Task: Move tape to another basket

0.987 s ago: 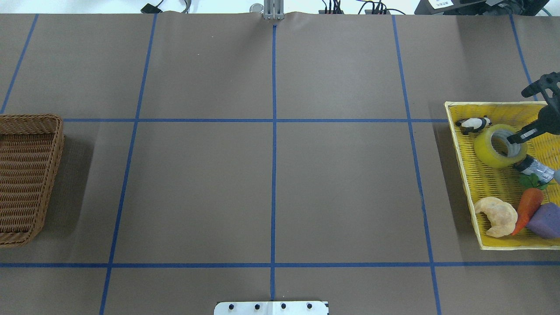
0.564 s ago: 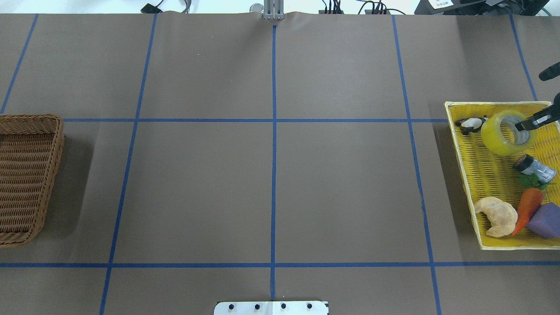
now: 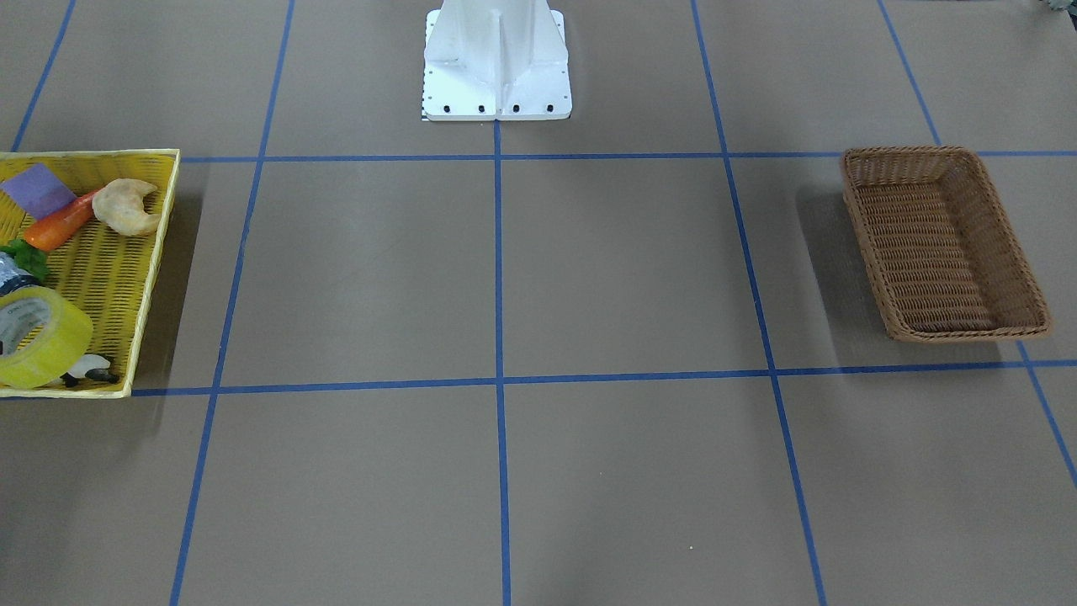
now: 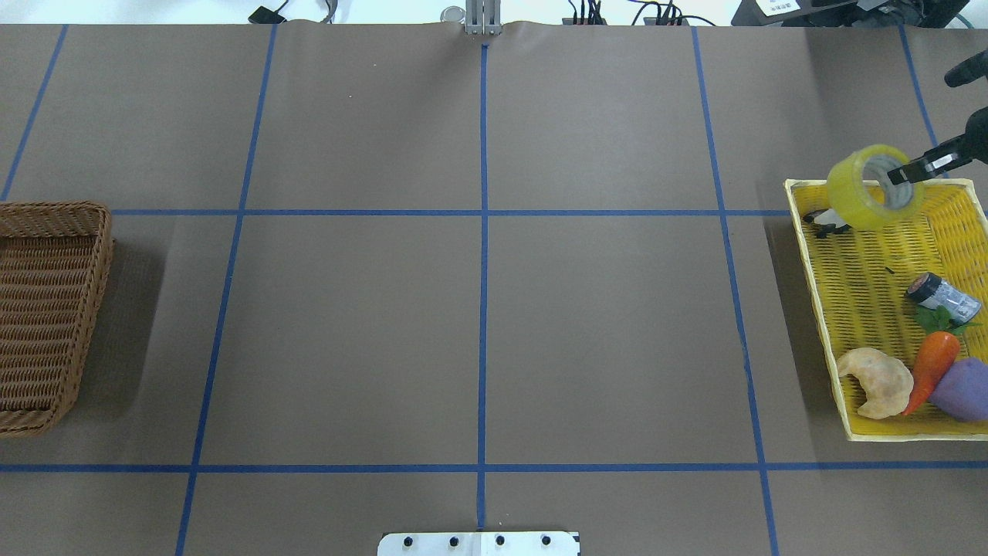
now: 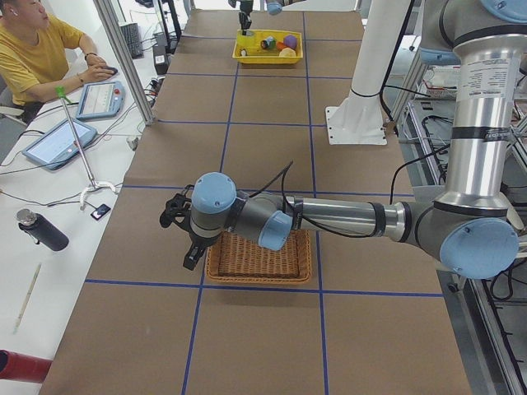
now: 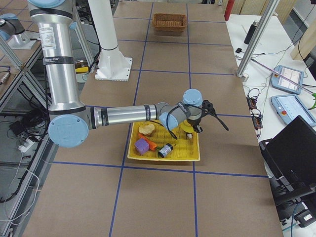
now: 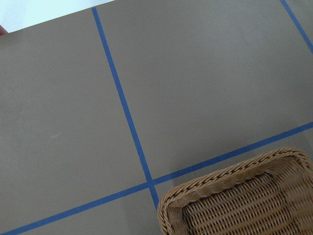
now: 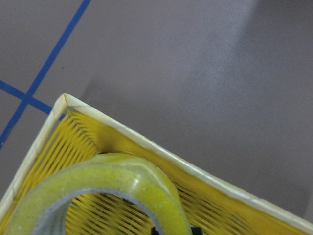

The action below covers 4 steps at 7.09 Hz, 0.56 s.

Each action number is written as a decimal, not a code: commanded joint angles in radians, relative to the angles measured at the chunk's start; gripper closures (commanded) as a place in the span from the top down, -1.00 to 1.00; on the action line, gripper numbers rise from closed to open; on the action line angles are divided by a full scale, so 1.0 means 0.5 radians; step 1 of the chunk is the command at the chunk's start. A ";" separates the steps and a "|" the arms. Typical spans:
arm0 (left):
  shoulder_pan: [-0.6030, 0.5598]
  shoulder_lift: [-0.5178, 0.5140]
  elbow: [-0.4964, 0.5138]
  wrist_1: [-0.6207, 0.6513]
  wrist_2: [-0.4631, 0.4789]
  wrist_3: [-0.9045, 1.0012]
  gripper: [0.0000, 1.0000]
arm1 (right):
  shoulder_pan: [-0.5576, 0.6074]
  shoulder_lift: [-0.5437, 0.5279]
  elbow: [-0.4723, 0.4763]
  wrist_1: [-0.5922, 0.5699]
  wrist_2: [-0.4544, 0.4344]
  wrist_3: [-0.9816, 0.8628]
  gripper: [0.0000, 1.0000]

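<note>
The yellow translucent tape (image 4: 853, 193) hangs tilted above the far left corner of the yellow tray (image 4: 820, 316). My right gripper (image 4: 901, 174) is shut on its wall, with one finger inside the grey core. The tape also shows in the front view (image 3: 50, 341), the right side view (image 6: 187, 128) and the right wrist view (image 8: 132, 178). The brown wicker basket (image 4: 96, 309) sits empty at the table's left end; it also shows in the front view (image 3: 862, 202) and the left wrist view (image 7: 230, 183). My left gripper (image 5: 188, 239) hovers beside the basket (image 5: 259, 262); I cannot tell if it is open.
The yellow tray holds a croissant (image 4: 876, 381), a carrot (image 4: 932, 367), a purple block (image 4: 963, 390), a small dark jar (image 4: 943, 296) and a black-and-white toy (image 4: 830, 224). The white robot base (image 3: 496, 67) stands mid-table. An operator (image 5: 33, 58) sits with tablets beyond the far edge.
My right gripper has lifted the tape off the tray floor and carried it toward the tray's far edge. The jar that lay against it is now uncovered.
</note>
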<state>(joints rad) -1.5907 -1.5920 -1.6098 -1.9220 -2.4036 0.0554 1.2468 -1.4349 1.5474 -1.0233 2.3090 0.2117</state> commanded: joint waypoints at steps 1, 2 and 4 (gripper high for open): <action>0.000 0.000 -0.008 0.000 -0.003 0.000 0.98 | -0.072 0.179 0.022 0.003 -0.007 0.254 -1.00; 0.000 0.000 -0.020 -0.003 -0.010 0.003 0.98 | -0.140 0.222 0.034 0.003 -0.052 0.264 -1.00; 0.006 -0.013 -0.020 -0.101 -0.019 0.000 0.98 | -0.216 0.302 0.071 0.009 -0.062 0.373 -1.00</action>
<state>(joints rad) -1.5893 -1.5951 -1.6210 -1.9427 -2.4098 0.0569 1.1694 -1.3102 1.5685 -1.0195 2.2836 0.3537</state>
